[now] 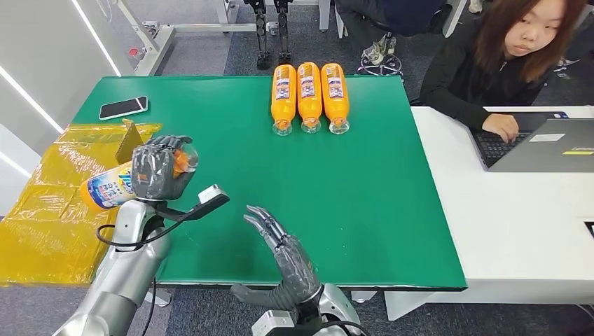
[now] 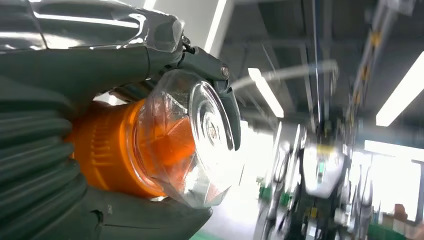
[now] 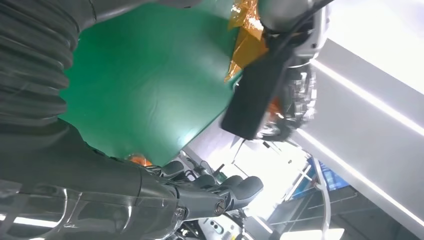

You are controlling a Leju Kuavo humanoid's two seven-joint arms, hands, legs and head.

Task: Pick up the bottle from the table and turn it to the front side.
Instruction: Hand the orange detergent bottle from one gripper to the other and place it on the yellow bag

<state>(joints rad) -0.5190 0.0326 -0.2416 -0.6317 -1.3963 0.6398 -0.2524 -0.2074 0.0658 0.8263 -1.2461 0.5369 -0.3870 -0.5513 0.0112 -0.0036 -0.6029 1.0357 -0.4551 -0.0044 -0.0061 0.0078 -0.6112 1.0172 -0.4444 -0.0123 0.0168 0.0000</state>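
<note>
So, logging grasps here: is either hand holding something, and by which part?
The left hand grips an orange bottle around the end near its clear cap, the labelled part sticking out. The right hand holds nothing, fingers apart.

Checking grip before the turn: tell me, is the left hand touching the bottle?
Touching. The head view shows the left hand wrapped around the bottle, lifted off the table.

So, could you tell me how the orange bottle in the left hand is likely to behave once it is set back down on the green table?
The bottle looks like one of laundry detergent, so probably fairly heavy and stiff in the left hand. Its round body would likely roll if laid sideways on the green table, like the three bottles lying there. The clear plastic may be somewhat slippery.
</note>
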